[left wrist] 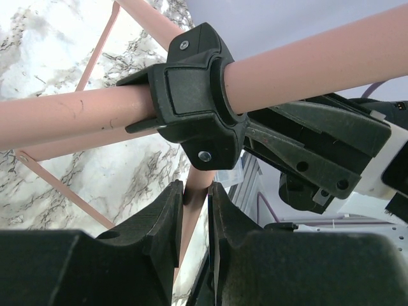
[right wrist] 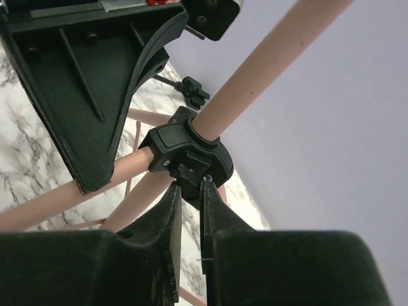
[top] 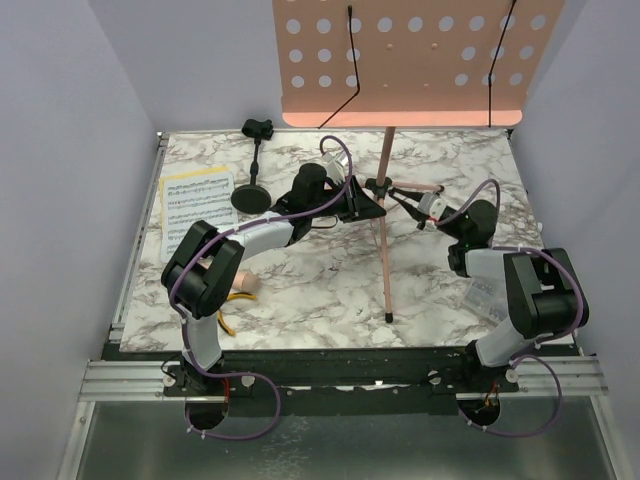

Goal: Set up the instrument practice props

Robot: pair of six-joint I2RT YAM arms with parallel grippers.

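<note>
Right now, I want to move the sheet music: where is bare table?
Bare marble: between left arm and tripod pole, near edge; also between pole and clear box. Crowded around the black hub and mic stand.

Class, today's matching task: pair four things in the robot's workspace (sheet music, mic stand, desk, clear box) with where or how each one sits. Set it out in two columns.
Things:
1. sheet music
2. mic stand
3. desk
4. clear box

Places:
A. beside the right arm
B. atop the pink pole
C. flat at the left of the table
D. upright on a round black base

Pairs: 1-C, 2-D, 3-B, 4-A
</note>
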